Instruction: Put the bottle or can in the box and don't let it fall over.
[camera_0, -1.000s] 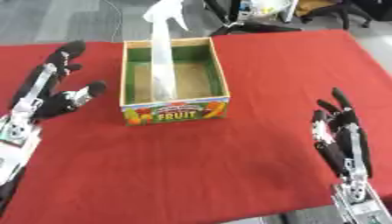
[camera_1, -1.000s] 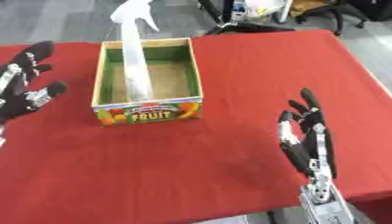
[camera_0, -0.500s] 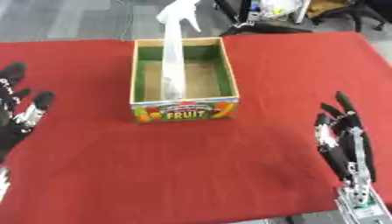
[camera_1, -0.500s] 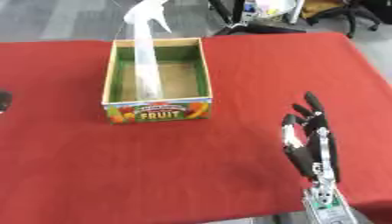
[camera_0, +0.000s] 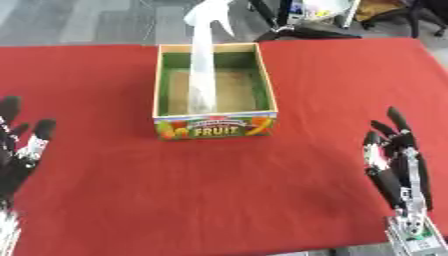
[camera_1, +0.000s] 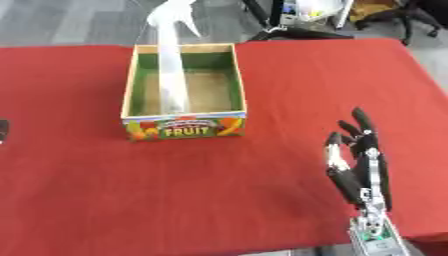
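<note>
White bottle (camera_0: 203, 65) apparently upright in box (camera_0: 215, 125), well apart from both hands' fingers (camera_0: 398, 150).

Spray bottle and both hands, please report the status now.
Left hand open, low left, holding nothing. Right hand open, low right. Spray bottle upright inside the fruit box. Nothing in the way.
</note>
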